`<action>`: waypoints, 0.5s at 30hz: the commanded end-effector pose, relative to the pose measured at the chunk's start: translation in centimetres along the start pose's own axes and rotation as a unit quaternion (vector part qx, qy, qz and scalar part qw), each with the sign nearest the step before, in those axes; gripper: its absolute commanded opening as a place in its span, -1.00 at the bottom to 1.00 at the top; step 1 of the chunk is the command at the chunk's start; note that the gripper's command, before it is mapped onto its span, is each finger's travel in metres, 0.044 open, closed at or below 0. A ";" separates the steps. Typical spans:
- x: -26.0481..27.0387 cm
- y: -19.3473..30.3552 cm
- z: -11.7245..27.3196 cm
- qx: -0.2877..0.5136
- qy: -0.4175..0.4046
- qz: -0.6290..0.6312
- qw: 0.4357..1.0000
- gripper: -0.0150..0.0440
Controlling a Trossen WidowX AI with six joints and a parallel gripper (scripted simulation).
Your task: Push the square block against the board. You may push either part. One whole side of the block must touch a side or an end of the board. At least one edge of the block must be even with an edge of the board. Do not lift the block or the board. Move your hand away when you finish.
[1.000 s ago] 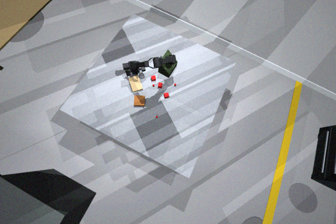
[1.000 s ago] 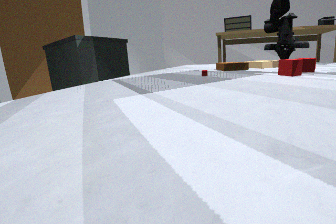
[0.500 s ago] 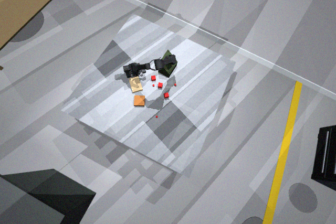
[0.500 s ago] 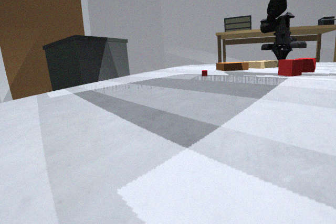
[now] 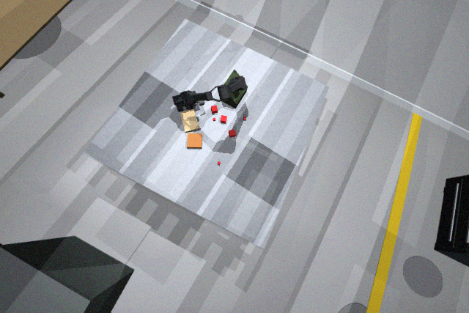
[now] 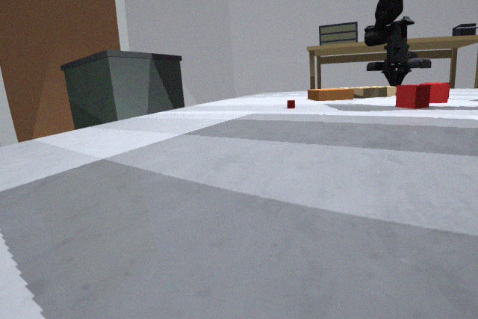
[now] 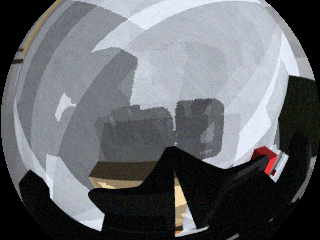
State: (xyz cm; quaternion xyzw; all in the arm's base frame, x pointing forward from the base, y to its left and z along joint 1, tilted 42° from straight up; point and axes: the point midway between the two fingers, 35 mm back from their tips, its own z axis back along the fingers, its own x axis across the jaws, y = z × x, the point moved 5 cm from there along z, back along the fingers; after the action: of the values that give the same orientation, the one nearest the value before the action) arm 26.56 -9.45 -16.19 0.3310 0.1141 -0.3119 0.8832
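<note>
The orange square block (image 5: 194, 141) (image 6: 330, 94) lies flat. The tan rectangular board (image 5: 190, 122) (image 6: 373, 92) (image 7: 122, 183) lies flat beside it, above it in the top view. A narrow gap shows between the block and the board's near end, and the board is turned slightly relative to the block. My gripper (image 5: 187, 107) (image 6: 394, 84) (image 7: 170, 151) is shut and empty, pointing down at the board's far end, away from the block. The fingers hide part of the board in the wrist view; contact with it cannot be told.
Larger red cubes (image 5: 214, 109) (image 5: 223, 119) (image 5: 231, 133) lie right of the board and block in the top view. Small red cubes (image 5: 214, 119) (image 5: 244, 118) (image 5: 218, 163) lie among and beyond them. The green arm base (image 5: 235, 100) stands at the upper right of the board.
</note>
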 end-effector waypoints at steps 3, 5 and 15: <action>0.1 1.2 0.1 0.003 -0.002 0.003 1.000 -0.49; 0.2 1.5 0.1 0.003 -0.002 0.003 1.000 -0.49; 0.3 3.0 0.1 0.004 -0.002 0.003 1.000 -0.49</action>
State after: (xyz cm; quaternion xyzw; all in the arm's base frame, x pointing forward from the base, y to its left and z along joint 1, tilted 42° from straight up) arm 28.10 -8.22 -15.09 0.3304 0.1144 -0.3131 0.8830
